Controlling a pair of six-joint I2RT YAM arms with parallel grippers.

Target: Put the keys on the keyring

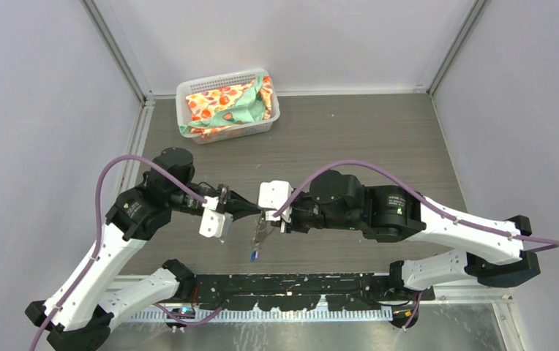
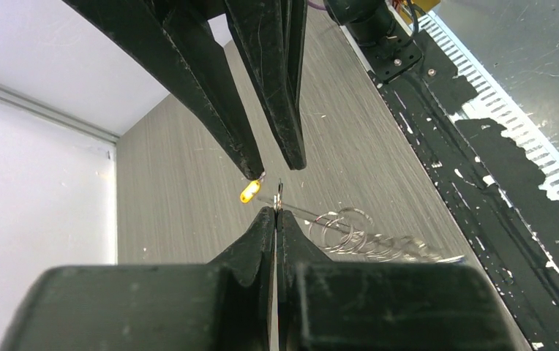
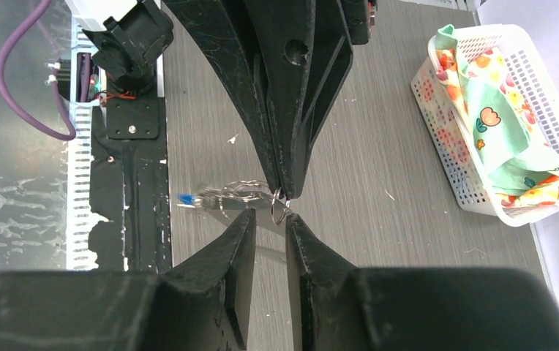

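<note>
left gripper: fingers pressed shut on a thin wire loop of the keyring, over mid-table. in the top view the rest of the keyring trails toward 6 o'clock from the pinch, with the blue key at its far end. it appears to hang free, though contact with the table cannot be ruled out. yellow key: at 10 o'clock of the pinch in the left wrist view, touching one right fingertip; cannot tell if it is threaded. right gripper: fingers apart, wire loop in the gap, holding nothing. judgement: very light, stiff, slick bright metal that is springy at the coil and swings easily. take keys by the plastic heads and hold the ring on its flat, near the split. keys are tiny with smooth coloured heads; fingers are matte black and tapered. white perforated basket with floral cloth at 11 o'clock.
</note>
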